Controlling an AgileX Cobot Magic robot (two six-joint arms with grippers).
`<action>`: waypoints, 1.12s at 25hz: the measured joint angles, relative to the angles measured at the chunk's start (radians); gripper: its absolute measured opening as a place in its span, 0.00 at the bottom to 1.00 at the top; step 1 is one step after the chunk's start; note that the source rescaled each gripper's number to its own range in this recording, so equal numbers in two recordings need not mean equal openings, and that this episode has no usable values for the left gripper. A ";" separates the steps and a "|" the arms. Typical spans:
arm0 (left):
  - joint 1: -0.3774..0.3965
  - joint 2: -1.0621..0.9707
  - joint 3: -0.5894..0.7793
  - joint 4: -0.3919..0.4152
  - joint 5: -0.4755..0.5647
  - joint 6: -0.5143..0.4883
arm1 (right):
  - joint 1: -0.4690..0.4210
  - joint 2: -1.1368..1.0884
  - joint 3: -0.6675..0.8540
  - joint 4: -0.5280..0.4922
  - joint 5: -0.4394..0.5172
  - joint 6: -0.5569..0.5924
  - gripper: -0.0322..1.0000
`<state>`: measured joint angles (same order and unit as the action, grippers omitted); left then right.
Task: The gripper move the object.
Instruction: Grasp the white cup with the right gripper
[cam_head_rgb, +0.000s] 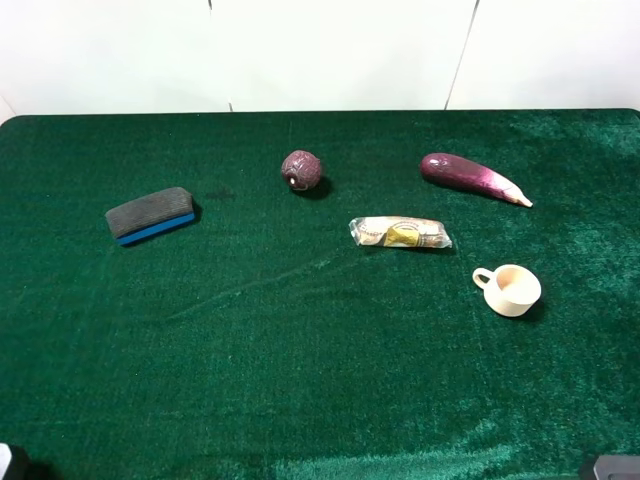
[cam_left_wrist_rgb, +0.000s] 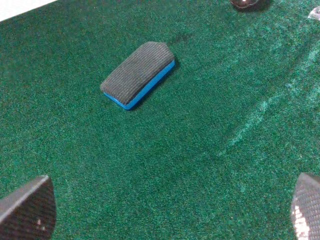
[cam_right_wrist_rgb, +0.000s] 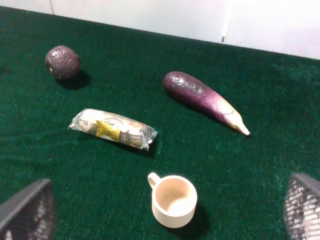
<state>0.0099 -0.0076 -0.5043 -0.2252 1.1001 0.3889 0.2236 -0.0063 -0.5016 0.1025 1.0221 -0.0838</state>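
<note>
Right wrist | cup (cam_right_wrist_rgb: 172, 201) upright, interior bare | packet (cam_right_wrist_rgb: 113, 129) near, apart

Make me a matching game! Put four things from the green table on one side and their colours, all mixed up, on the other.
Things:
1. cup
2. ball
3. eggplant
4. block

Colours:
A. grey on top, blue underneath
B. cream all over
C. purple fading to a pale tip
D. dark purple all over

Right pairs: 1-B, 2-D, 3-C, 4-A.
</note>
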 joint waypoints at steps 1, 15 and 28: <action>0.000 0.000 0.000 0.000 0.000 0.000 | 0.000 0.000 0.000 0.000 0.000 0.000 1.00; 0.000 0.000 0.000 0.000 0.000 0.000 | 0.000 0.253 -0.010 0.007 -0.019 -0.031 1.00; 0.000 0.000 0.000 0.000 0.000 0.000 | 0.000 0.709 -0.087 0.019 -0.055 -0.126 1.00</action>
<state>0.0099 -0.0076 -0.5043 -0.2252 1.1001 0.3889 0.2236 0.7024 -0.5889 0.1212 0.9668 -0.2096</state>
